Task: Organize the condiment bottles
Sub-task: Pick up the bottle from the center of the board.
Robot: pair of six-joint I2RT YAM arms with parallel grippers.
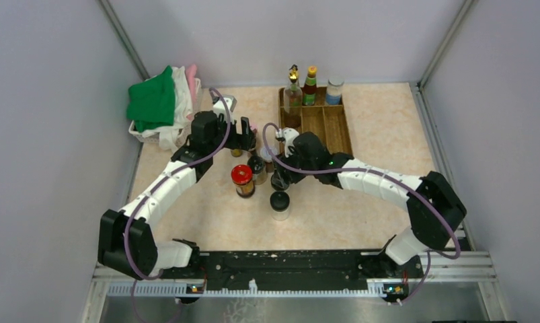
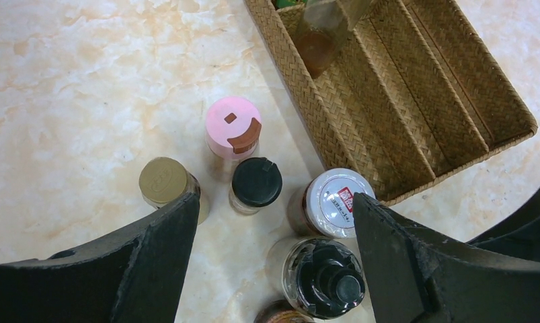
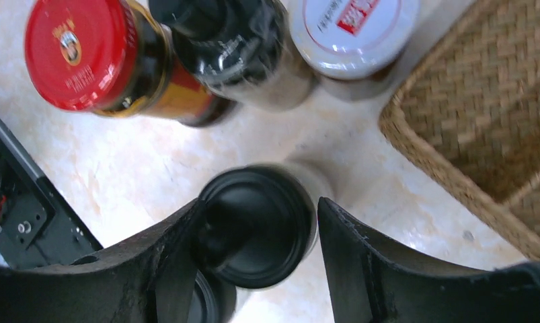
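Observation:
My left gripper (image 2: 275, 196) hangs open above a cluster of condiment bottles. A black pump-topped bottle (image 2: 326, 277) and a white-capped jar (image 2: 337, 200) lie between its fingers. Just ahead stand a black-capped jar (image 2: 255, 182), a pink-capped one (image 2: 233, 125) and a gold-capped one (image 2: 163, 180). My right gripper (image 3: 258, 202) is part open around a black-capped jar (image 3: 257, 225). Its left finger is at one side of the cap and its right finger at the other. In the top view the left gripper (image 1: 245, 134) and right gripper (image 1: 279, 176) are close together. A red-capped jar (image 1: 242, 179) stands just in front of them.
The brown woven tray (image 1: 334, 128) sits at the back right, with three bottles at its far end (image 1: 310, 85). A second black-capped jar (image 1: 279, 204) stands alone nearer the arm bases. A white basket of green and white cloths (image 1: 161, 108) is at the back left.

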